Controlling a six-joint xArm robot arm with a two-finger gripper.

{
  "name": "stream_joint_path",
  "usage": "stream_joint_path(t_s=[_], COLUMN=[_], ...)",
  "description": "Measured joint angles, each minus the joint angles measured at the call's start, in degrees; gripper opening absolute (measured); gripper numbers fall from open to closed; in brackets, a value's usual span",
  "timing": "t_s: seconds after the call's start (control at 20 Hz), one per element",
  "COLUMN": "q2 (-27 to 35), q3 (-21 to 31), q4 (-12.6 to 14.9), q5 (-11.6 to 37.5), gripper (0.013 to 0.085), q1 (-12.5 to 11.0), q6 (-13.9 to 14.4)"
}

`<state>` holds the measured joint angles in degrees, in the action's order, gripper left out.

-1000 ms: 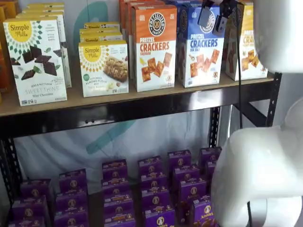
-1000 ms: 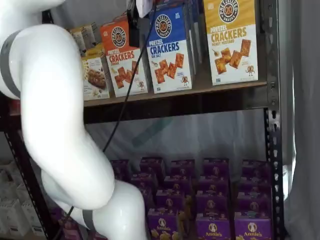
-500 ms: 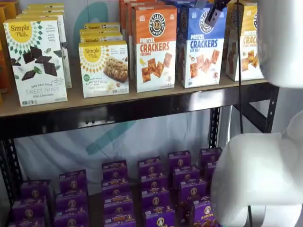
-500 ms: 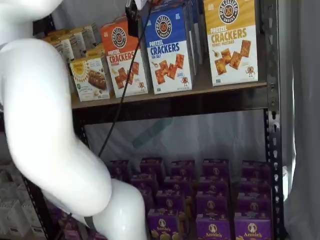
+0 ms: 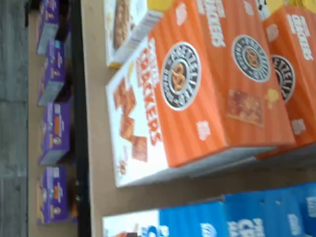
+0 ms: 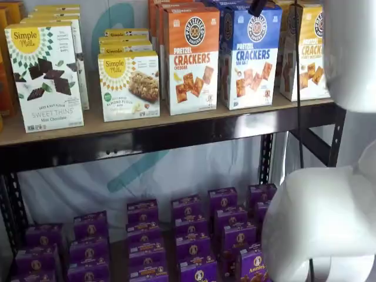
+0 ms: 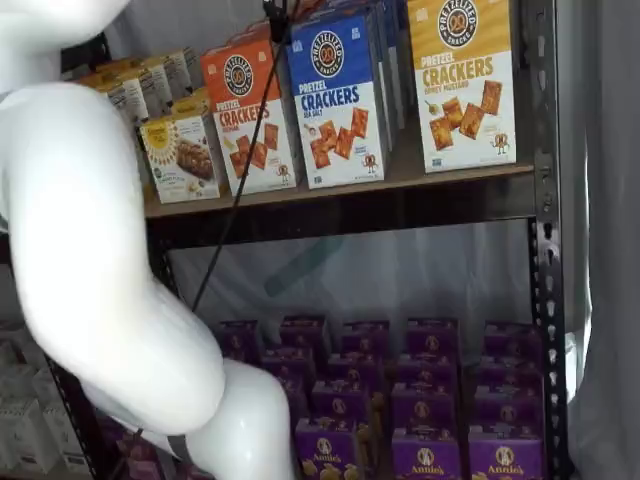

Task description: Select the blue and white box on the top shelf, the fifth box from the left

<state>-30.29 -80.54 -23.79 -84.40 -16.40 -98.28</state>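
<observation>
Gripper hangs just above the blue and white box, only a dark fingertip showing, gap can't be told. Box stands upright on top shelf, beside cheddar box, directly below fingers.

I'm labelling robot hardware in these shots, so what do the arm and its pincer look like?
The arm is smooth, glossy white, built of thick rounded segments, with a grey band near one joint. A thin black cable hangs from above beside it. Of the pincer, only small black finger tips show at the top edge in both shelf views; no markings can be made out.
</observation>
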Motion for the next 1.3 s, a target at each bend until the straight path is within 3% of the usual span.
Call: stream_joint_path(t_s=[0.4, 1.3], q2=[7.5, 13.8], q3=[-6.1, -9.0], q4=[4.7, 8.6], q5=[-0.6, -1.4], gripper=[0.0850, 0.0850], q1=[1.8, 3.3], q6=[-0.4, -1.0])
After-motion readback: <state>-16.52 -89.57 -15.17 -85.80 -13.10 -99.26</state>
